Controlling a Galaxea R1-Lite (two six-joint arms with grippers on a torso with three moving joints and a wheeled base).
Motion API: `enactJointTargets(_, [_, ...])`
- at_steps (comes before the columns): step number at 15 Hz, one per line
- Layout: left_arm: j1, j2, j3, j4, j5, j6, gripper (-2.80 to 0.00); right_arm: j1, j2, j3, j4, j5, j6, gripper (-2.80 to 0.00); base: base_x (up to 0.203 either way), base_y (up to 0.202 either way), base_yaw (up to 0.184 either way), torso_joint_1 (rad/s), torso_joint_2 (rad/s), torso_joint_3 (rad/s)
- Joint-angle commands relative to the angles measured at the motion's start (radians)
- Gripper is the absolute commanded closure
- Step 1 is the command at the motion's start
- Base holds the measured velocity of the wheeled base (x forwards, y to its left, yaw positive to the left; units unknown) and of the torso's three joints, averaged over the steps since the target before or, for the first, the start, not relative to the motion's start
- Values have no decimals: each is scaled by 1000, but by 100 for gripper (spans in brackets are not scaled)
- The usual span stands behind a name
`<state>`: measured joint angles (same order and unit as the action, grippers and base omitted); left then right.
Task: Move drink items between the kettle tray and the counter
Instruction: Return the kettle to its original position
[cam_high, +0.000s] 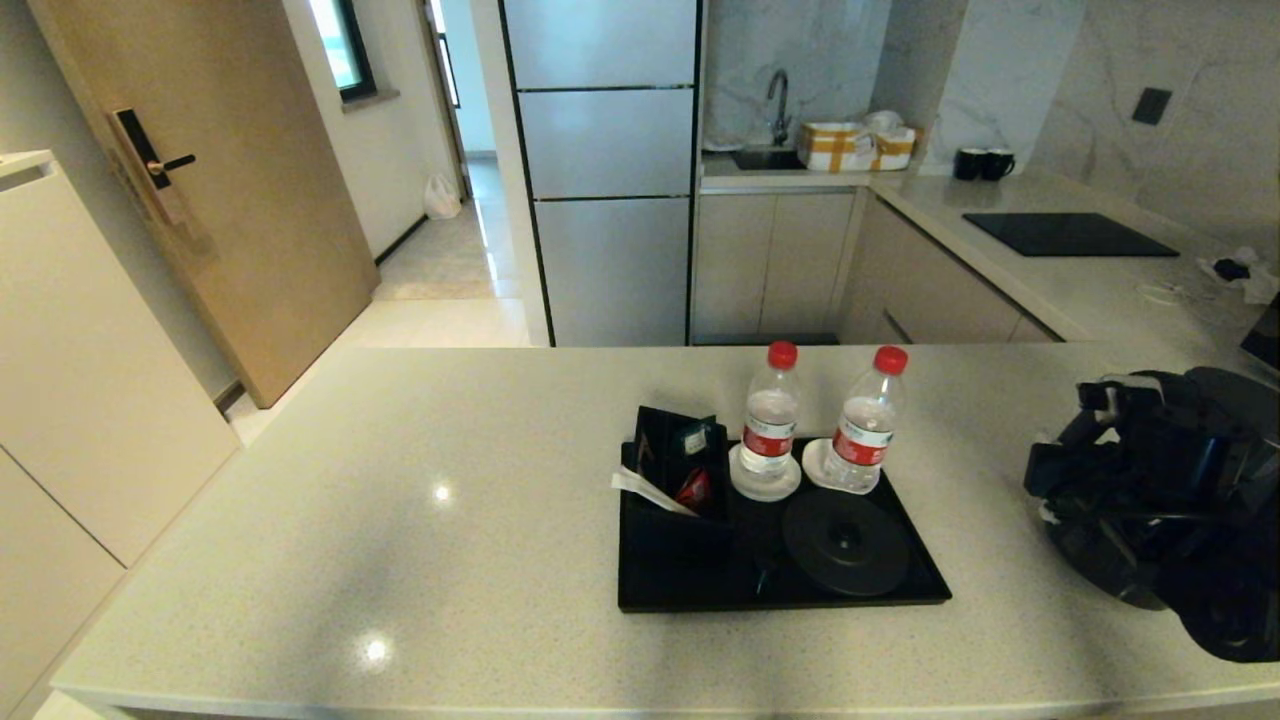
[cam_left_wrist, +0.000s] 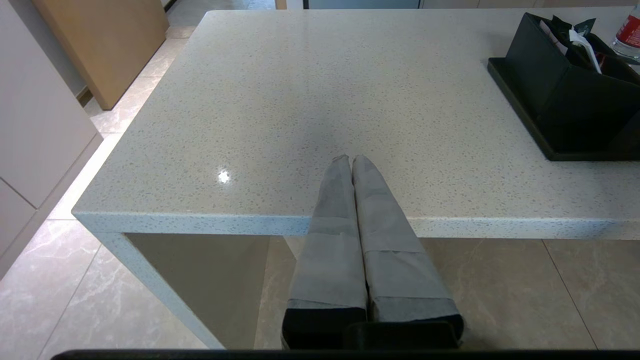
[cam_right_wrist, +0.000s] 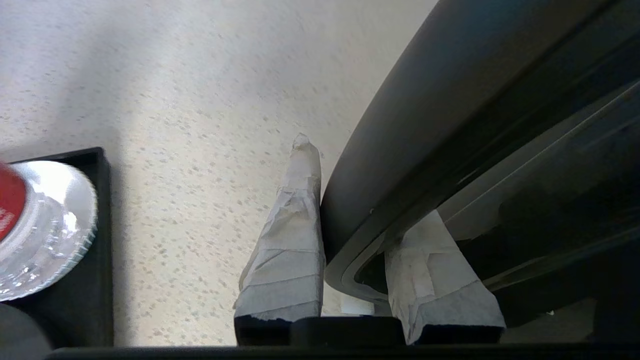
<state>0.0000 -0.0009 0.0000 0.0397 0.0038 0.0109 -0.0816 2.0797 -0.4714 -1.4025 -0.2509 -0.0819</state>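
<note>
The tabletop (cam_high: 400, 520) is pale speckled stone, polished enough to throw back lamp glints. The tray (cam_high: 700, 590) is matt black. Both bottles (cam_high: 770, 425) are clear glossy plastic with paper-like labels. The kettle (cam_right_wrist: 450, 115) wall looks smooth, dark, satin-finished.

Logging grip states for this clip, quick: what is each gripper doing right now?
Left gripper: shut, empty, in front of the pale beige speckled stone counter.
Right gripper: shut on the tall dark grey cylindrical electric kettle, fingers either side of its handle.
</note>
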Motion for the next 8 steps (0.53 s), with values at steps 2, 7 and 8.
enactJointTargets(2, [0,1,0,0,1,0,0,28,41,6,-72,-8,-17,0,0,0,0,0,0,0])
enactJointTargets(7, [0,1,0,0,2,0,0,59,14,-32,-70,-34,-36,0,0,0,0,0,0,0])
enactJointTargets(8, [0,1,-1,0,1,0,0,64,-1,-40,-68,-42,-73,0,0,0,0,0,0,0])
